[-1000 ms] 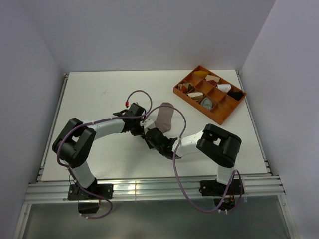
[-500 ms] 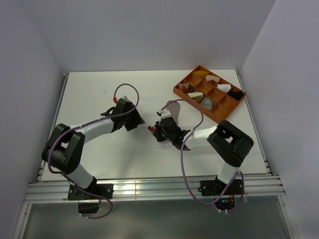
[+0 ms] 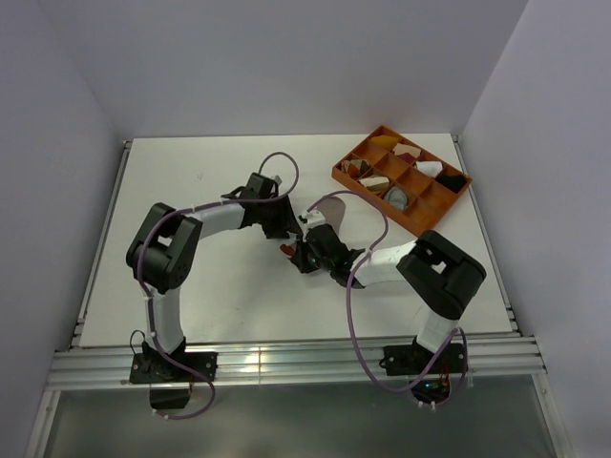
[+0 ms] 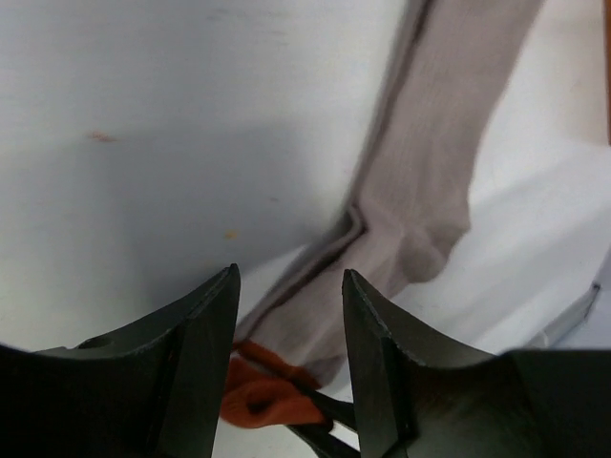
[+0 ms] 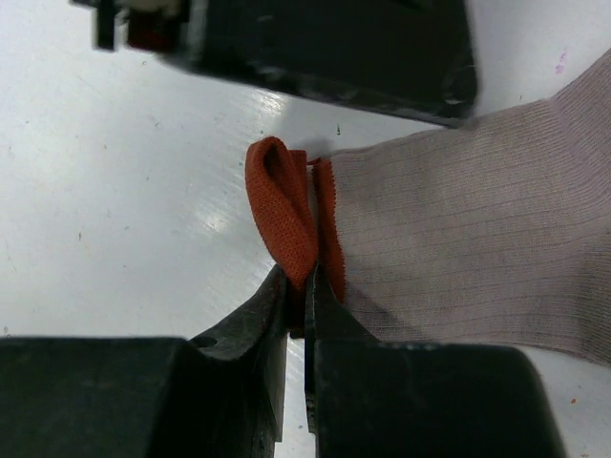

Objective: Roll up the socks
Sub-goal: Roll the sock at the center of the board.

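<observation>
Near the counter's middle, we are pinching the pinkish-tan sock by its red cuff in our closed right jaws, left jaws hovering half open, empty; only the cuff is folding, so we judge nearly all rolling remains.

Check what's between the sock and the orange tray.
Mostly bare table between sock and tray; only the right arm's purple cable loops over it, seen in the top view.

From above I see my left tool and right tool close together beside the pinkish sock; the orange tray sits far right.
</observation>
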